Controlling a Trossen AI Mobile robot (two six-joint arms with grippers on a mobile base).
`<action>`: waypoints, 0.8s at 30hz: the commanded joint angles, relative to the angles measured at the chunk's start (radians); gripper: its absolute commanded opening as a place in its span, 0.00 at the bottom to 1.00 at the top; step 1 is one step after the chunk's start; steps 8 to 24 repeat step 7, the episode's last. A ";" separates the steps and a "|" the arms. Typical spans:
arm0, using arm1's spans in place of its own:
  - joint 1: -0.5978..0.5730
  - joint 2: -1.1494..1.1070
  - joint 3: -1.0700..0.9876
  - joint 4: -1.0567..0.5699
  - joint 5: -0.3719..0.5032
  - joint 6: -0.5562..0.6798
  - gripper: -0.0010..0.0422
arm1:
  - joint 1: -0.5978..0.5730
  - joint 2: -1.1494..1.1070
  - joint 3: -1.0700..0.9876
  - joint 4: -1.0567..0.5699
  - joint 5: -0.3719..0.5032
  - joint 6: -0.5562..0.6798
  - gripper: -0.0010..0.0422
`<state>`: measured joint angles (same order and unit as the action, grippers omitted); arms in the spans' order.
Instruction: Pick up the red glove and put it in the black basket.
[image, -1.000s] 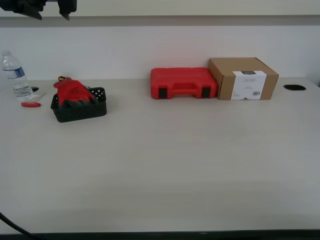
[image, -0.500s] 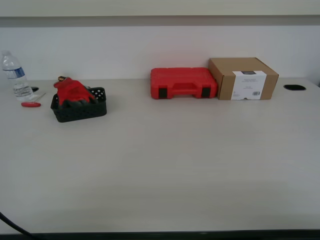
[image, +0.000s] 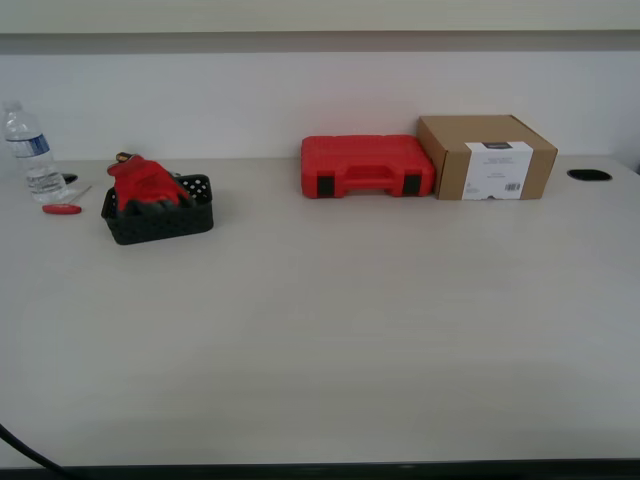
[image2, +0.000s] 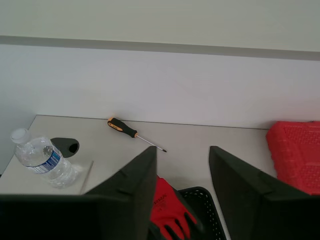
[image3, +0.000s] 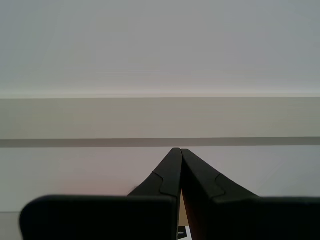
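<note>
One red glove (image: 146, 184) lies in the black basket (image: 160, 222) toward the exterior view's left, heaped over the rim, not sunk inside; task looks done or nearly so

No arm shows in the exterior view. First wrist view looks down past the first gripper (image2: 182, 175): jaws parted wide, nothing between them, glove and basket edge visible below the gap, well clear of the fingers. Second gripper (image3: 179, 165): jaws pressed tip to tip, holding nothing, pointed at the wall

Risks, as judgement:
- glove sits high on the rim, so a bump to the table or basket could tip it out onto the table (image: 330, 330)
- basket is light plastic; an arm swinging low past it could shove it toward the water bottle (image: 28, 150) just beside it and knock that over
- any fresh descent of the open jaws could snag the knit cuff and drag the glove back out

Count: one glove, one basket, one bottle, one red tool case (image: 366, 166), one cardboard box (image: 486, 156), one black-and-yellow screwdriver (image2: 134, 133) behind the basket, one small red-handled tool (image: 61, 209) near the bottle
</note>
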<state>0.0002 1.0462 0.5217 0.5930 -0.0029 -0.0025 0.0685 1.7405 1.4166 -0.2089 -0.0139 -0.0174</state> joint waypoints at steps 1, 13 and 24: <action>0.000 0.000 0.001 0.004 0.000 0.003 0.02 | 0.000 -0.002 0.001 0.001 0.003 -0.001 0.54; 0.000 0.000 0.001 0.004 0.000 0.003 0.02 | 0.000 -0.002 0.001 0.001 0.003 0.006 0.75; 0.000 0.000 0.001 0.004 0.000 0.003 0.02 | 0.000 -0.002 0.001 0.001 0.003 0.006 0.75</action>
